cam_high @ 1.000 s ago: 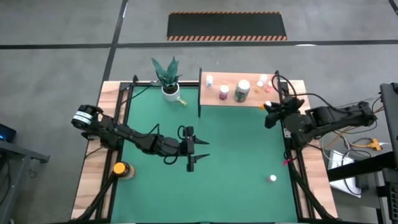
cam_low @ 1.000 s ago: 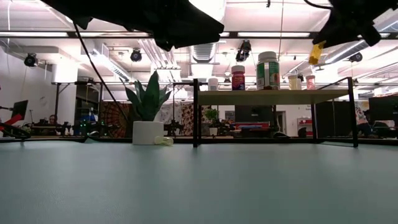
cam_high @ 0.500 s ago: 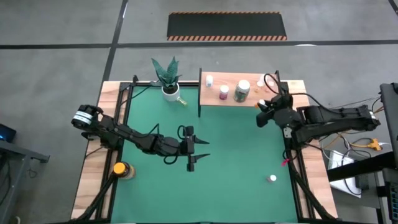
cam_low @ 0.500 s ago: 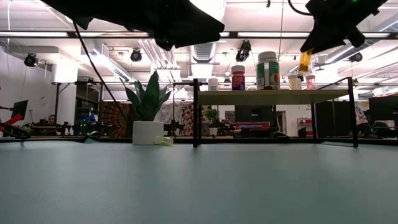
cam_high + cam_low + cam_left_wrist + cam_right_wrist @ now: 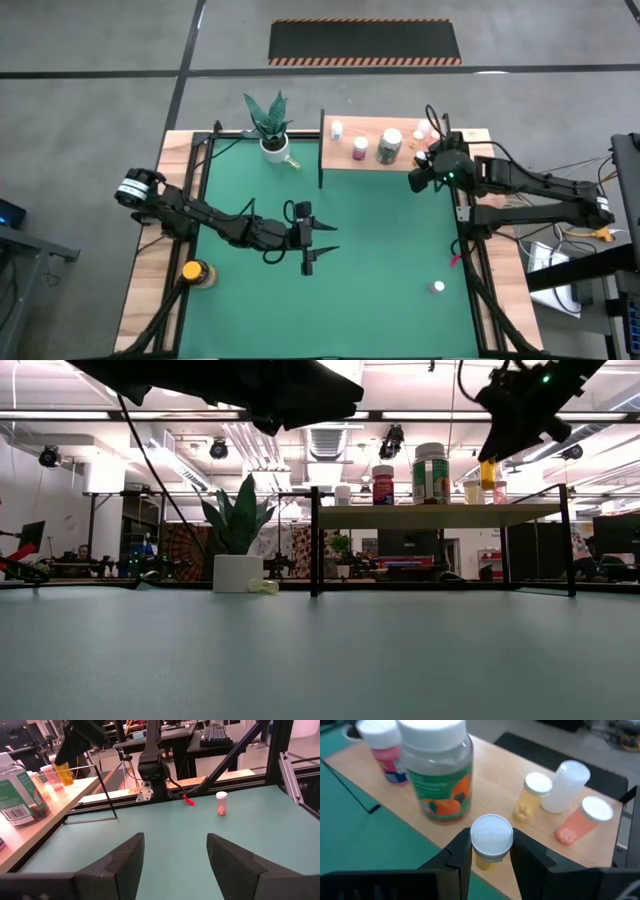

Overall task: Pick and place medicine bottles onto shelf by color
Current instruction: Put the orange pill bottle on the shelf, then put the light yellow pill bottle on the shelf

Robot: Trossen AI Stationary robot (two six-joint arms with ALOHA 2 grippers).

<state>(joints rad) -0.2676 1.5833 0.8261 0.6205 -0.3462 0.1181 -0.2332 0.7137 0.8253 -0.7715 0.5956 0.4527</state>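
Shelf (image 5: 380,780): bottle label (image 5: 442,790) text unreadable.

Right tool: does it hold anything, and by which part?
Yes. The right tool holds a small yellow bottle by its white cap, one finger on each side, over the shelf.

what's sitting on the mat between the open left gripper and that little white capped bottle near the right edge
Nothing: in the left wrist view, bare green mat runs from the left gripper to the bottle.

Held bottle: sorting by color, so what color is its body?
Yellow-orange, white cap; clearest in the right wrist view.
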